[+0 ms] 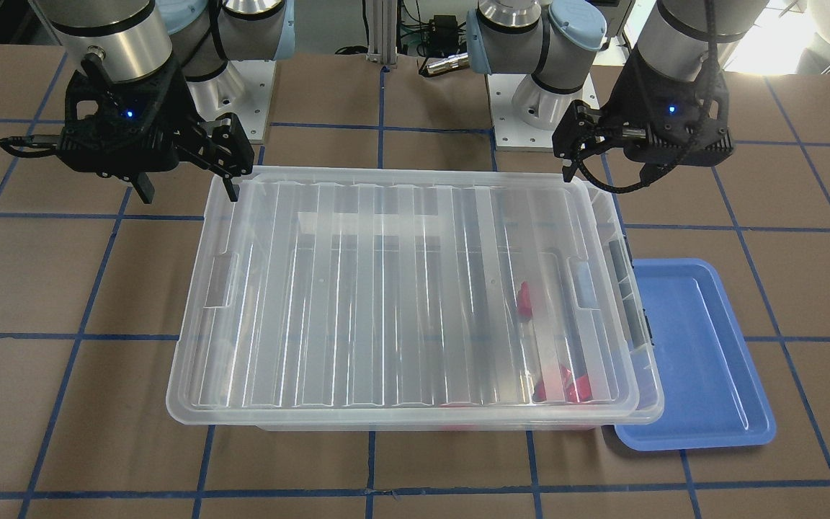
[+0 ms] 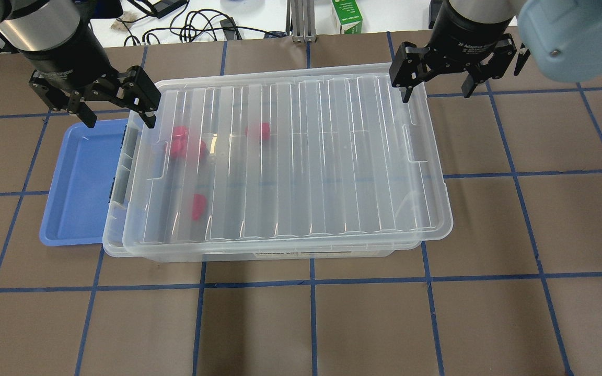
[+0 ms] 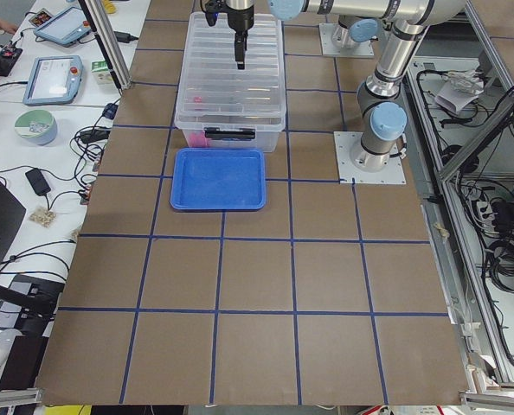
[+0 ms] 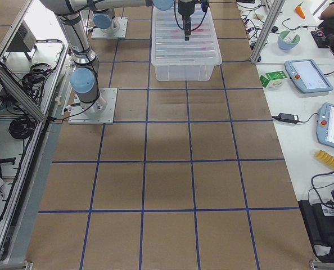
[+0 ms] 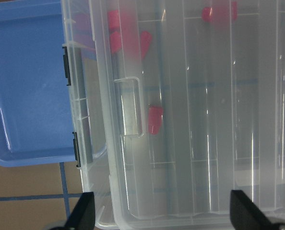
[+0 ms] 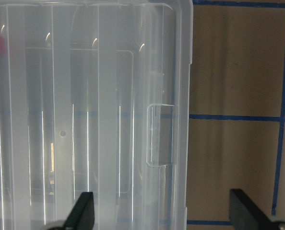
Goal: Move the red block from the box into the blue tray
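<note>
The box (image 2: 259,253) is a clear bin under a ribbed clear lid (image 2: 290,156) that sits slightly askew. Several red blocks (image 2: 198,206) lie inside near its left end, seen through the lid, also in the front view (image 1: 524,299) and left wrist view (image 5: 154,120). The blue tray (image 2: 79,183) lies empty beside the box's left end (image 1: 703,360). My left gripper (image 2: 118,107) is open over the lid's left end (image 5: 164,220). My right gripper (image 2: 437,86) is open over the right end (image 6: 164,220). Neither holds anything.
A green carton (image 2: 347,15) and cables lie past the table's far edge. The arm bases (image 1: 523,108) stand on the robot's side of the box. Blue tape lines grid the brown table (image 2: 332,324). Operator pendants (image 4: 307,76) lie on a side bench.
</note>
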